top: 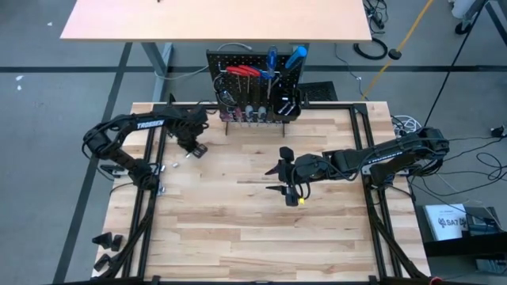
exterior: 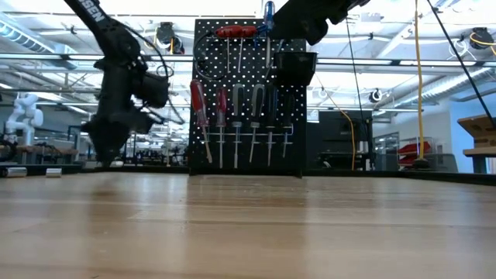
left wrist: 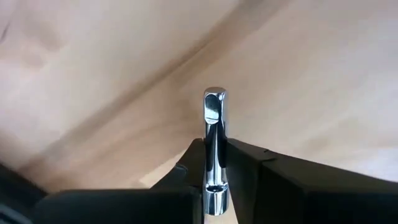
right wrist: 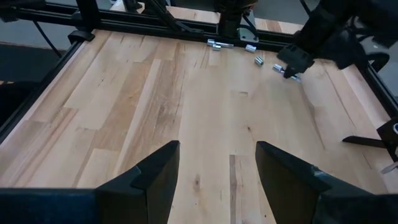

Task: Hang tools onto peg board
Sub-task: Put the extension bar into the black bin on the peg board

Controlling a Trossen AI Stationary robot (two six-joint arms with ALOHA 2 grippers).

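Observation:
The peg board [top: 253, 87] stands upright at the table's far edge, with red-handled tools [exterior: 221, 116] and blue-handled screwdrivers [top: 283, 59] hanging on it. My left gripper [top: 192, 150] hovers near the table's far left, pointing down and shut on a small silver metal piece [left wrist: 214, 124]. More silver pieces [right wrist: 219, 43] lie on the wood by the left edge. My right gripper [top: 287, 180] waits open over the table's middle, with nothing between its fingers [right wrist: 158, 180]. My left gripper pinches the silver metal piece between its two fingers [left wrist: 249, 171], which sit on the opposite sides of its middle [left wrist: 216, 155]. The fingers come from above, pointing down, and lie across the piece. Its two ends stick out to either side of the fingers, a little above the table.
A black bin [top: 285, 101] hangs on the peg board's right side. Black frame rails [right wrist: 155, 22] run along the table's edges. A small black part [right wrist: 364, 142] lies on the wood. Bare wood [top: 238, 229] stretches toward the near edge.

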